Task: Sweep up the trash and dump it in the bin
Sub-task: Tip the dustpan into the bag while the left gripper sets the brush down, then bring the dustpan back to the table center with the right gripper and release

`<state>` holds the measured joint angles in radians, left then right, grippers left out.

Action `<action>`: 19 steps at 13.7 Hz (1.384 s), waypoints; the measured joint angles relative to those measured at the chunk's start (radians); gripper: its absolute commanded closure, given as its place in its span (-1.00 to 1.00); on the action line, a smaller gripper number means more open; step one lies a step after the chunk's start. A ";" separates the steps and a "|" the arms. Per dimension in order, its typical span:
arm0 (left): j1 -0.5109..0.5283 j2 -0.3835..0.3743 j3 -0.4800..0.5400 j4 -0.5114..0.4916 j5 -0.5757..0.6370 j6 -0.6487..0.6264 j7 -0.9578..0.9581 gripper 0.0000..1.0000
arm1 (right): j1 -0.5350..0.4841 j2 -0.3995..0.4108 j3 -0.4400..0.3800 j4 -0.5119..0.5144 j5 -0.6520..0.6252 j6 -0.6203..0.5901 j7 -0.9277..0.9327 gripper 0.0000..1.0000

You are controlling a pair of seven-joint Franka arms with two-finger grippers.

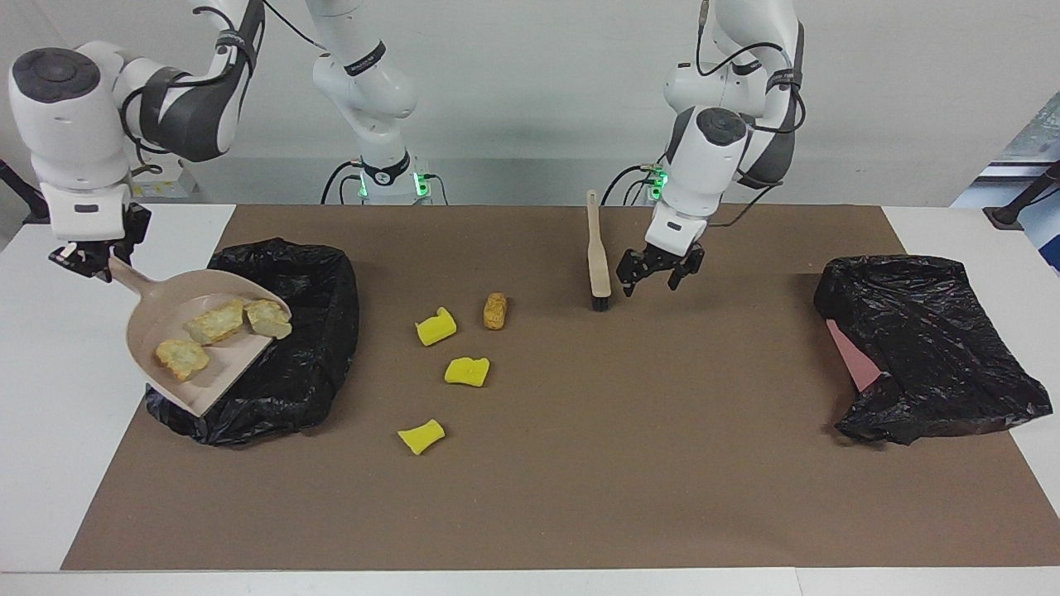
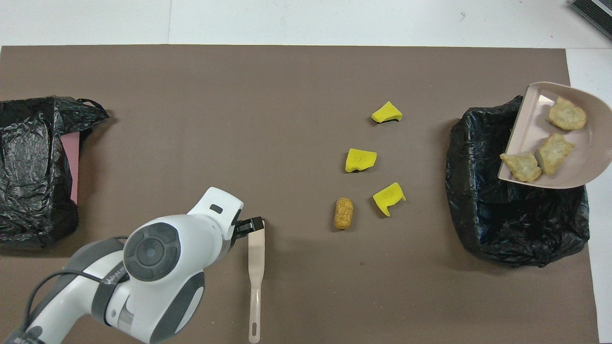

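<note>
The right gripper [image 1: 87,258] is clamped on the handle of the beige dustpan [image 1: 219,364], holding it up in the air at the right arm's end of the table. In the facing view the pan hangs at five o'clock from those jaws, tilted with its open lip lowest, over the edge of the black bin bag [image 1: 315,331]. Three pale tan lumps ride inside it: one near the lip [image 1: 217,321] [image 1: 269,319] and two deeper in the scoop [image 1: 180,358].

The left gripper [image 1: 657,280] hangs low over the brown mat [image 1: 580,463] with its fingers spread apart and nothing between them. The brush [image 1: 596,257] lies flat on the mat just beside it, at nine o'clock in the facing view, bristle end pointing away from the robots.

The rest of the trash lies on the mat between the brush and the bin bag, well apart from both grippers. From the open jaws the brown nugget [image 1: 495,310] sits at about nine o'clock. One yellow chunk [image 1: 436,327] is beside it toward the bin bag. The other two [image 1: 467,372] [image 1: 421,435] are at eight o'clock, farther from the robots.

A second crumpled black bag [image 1: 919,339] rests at the left arm's end of the table.
</note>
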<state>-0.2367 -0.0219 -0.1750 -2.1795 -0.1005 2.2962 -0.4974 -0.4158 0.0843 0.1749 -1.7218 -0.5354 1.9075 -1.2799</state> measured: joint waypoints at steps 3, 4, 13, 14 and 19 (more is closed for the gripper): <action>0.115 0.041 0.004 0.135 0.000 -0.152 0.222 -1.00 | 0.082 -0.001 0.001 -0.007 -0.153 -0.045 0.075 1.00; 0.149 0.045 0.006 0.184 0.000 -0.215 0.286 -1.00 | 0.104 -0.002 0.001 -0.007 -0.195 -0.066 0.086 1.00; 0.312 0.051 0.009 0.502 0.121 -0.626 0.534 -1.00 | 0.249 -0.053 0.012 0.025 -0.424 -0.146 0.092 1.00; 0.312 0.049 0.009 0.529 0.124 -0.652 0.534 -1.00 | 0.260 -0.057 0.015 0.042 -0.424 -0.146 0.092 1.00; 0.322 0.017 0.011 0.516 0.124 -0.685 0.533 -1.00 | 0.289 -0.054 0.048 0.069 -0.239 -0.156 0.333 1.00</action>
<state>0.0858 -0.0049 -0.1641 -1.6631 0.0237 1.6109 0.0353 -0.1266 0.0305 0.2231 -1.6532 -0.7747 1.7516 -0.9465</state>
